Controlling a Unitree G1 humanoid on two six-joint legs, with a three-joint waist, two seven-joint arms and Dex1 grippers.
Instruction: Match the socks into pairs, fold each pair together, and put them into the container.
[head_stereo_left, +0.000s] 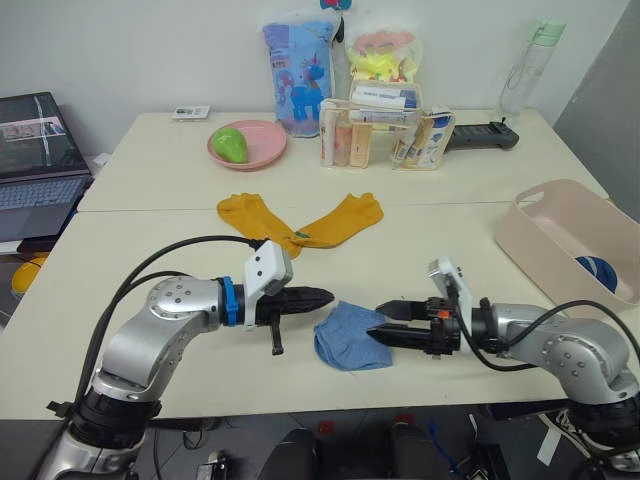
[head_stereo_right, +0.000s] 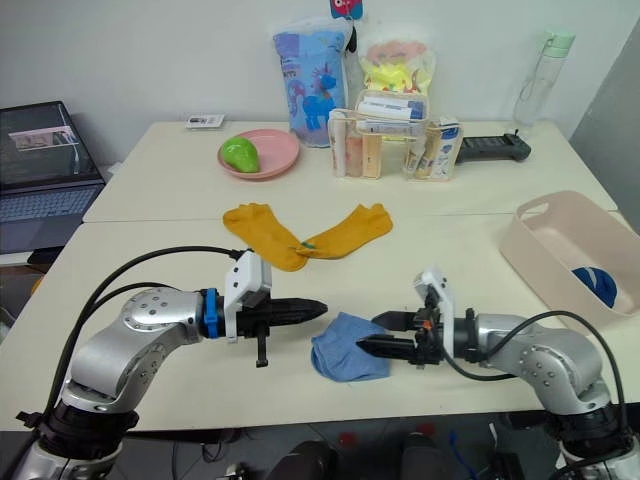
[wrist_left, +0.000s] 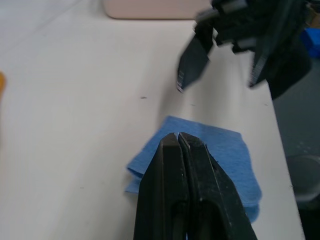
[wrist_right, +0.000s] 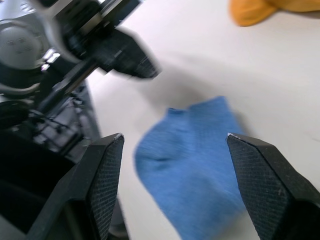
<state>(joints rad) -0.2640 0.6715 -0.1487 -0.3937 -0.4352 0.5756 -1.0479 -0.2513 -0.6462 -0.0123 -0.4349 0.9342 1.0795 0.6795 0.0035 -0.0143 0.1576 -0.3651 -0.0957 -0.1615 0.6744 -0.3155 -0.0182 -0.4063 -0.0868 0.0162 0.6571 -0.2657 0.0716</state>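
Note:
A folded light blue sock bundle (head_stereo_left: 345, 340) lies near the table's front edge, between my two grippers. My left gripper (head_stereo_left: 326, 297) is shut and empty, its tip just left of and above the bundle (wrist_left: 227, 150). My right gripper (head_stereo_left: 384, 322) stands open at the bundle's right edge, with its lower finger (head_stereo_left: 380, 337) at the cloth. The bundle (wrist_right: 195, 160) lies ahead between those spread fingers. Two mustard yellow socks (head_stereo_left: 256, 216) (head_stereo_left: 345, 220) lie flat mid-table, toes meeting. The pale pink container (head_stereo_left: 545, 240) sits at the right edge with a dark blue bundle (head_stereo_left: 597, 272) inside.
At the back stand a pink plate (head_stereo_left: 262, 148) with a green object, a clear organizer (head_stereo_left: 380, 130) of bottles, a blue bag (head_stereo_left: 300, 75), a yellow snack bag (head_stereo_left: 385, 55), a water bottle (head_stereo_left: 530, 65) and a black device (head_stereo_left: 482, 135). A laptop (head_stereo_left: 35, 165) sits far left.

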